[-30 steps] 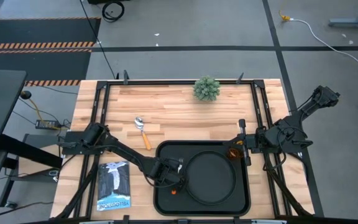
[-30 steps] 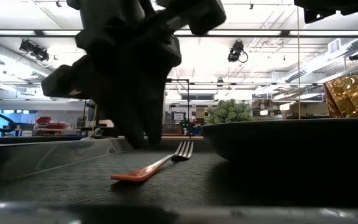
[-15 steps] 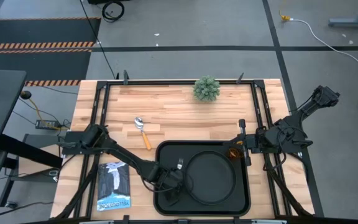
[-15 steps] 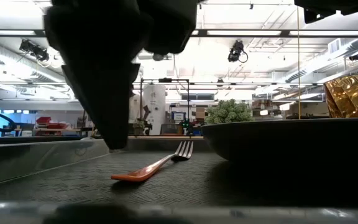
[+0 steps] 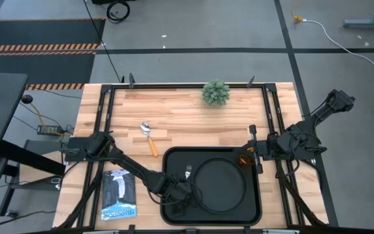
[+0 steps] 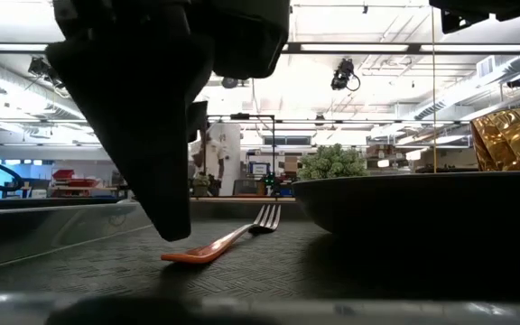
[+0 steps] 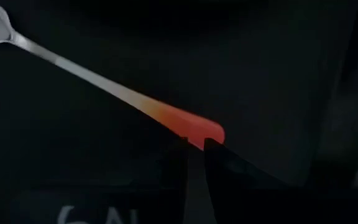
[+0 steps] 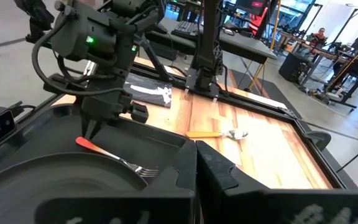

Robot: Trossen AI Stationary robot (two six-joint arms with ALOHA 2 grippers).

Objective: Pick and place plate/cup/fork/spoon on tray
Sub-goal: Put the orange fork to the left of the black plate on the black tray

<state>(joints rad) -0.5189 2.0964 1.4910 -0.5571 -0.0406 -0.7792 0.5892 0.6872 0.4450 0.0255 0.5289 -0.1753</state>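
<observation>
Left gripper [image 5: 178,195] shifted toward tray [image 5: 171,211] front, hiding fork [image 6: 227,241] handle tip; jaws nearly together, empty.

From overhead we look straight down on the whole table. The low camera sits just outside the tray [image 6: 269,271], facing the far room. The left wrist view hangs close over the fork [image 7: 104,87], which all four views share.

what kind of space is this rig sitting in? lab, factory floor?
Most likely a robotics lab or open workshop hall. The low view looks past the tray into a big room with ceiling strip lights and exposed ducting. The right wrist view shows more workbenches with equipment and a person far back.
</observation>
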